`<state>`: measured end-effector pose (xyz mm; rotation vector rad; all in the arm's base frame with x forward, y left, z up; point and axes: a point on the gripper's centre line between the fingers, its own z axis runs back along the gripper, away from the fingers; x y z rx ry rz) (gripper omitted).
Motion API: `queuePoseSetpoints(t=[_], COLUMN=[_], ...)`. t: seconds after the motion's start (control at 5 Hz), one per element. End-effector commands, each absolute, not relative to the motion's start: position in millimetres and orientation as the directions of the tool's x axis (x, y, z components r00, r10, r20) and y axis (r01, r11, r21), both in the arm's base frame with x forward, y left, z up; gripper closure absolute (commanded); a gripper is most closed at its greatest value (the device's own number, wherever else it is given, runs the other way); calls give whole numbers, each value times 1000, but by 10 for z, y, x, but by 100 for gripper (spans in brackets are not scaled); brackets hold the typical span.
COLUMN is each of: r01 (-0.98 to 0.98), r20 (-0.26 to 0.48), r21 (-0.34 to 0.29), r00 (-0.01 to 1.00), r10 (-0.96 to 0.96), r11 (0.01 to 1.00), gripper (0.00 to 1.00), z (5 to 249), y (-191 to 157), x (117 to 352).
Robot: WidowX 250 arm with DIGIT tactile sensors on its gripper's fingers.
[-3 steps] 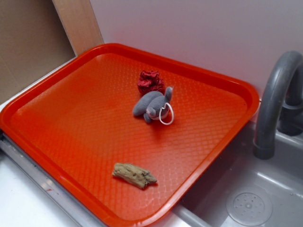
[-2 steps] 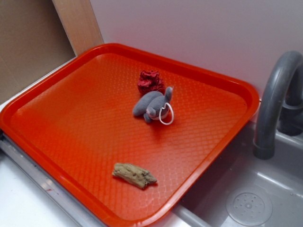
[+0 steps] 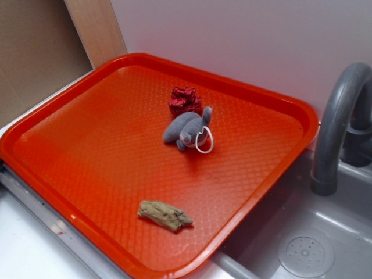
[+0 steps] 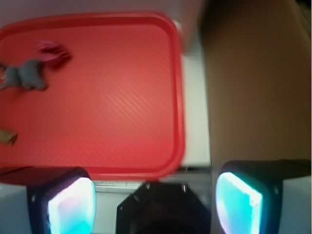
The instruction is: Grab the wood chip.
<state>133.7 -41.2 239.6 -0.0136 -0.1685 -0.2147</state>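
Flat on the tray (image 3: 87, 93), wood chip (image 3: 164, 215) lies long axis left-right

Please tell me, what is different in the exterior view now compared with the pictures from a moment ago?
Nothing visibly changed. The wood chip lies at the same spot near the front edge of the orange tray, and the grey plush mouse and the dark-red wad keep their places. Nothing was grasped or released. The gripper does not appear in the exterior view; the wrist view shows it open, off the tray's edge.
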Motion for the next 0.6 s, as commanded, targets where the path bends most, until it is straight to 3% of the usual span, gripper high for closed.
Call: queuePoseSetpoints(t=[0.0,0.2,0.4], r01=[656,817,930], r20=[397,414,435], r21=[151,152,136], r00=[644,458,252], r10=[-654,-787,-864], r11=[739,556,340], gripper=[0,0,0], z=[2526,2409,2346], y=[-1108,-1600,-1829], x=[1536,1397,1332])
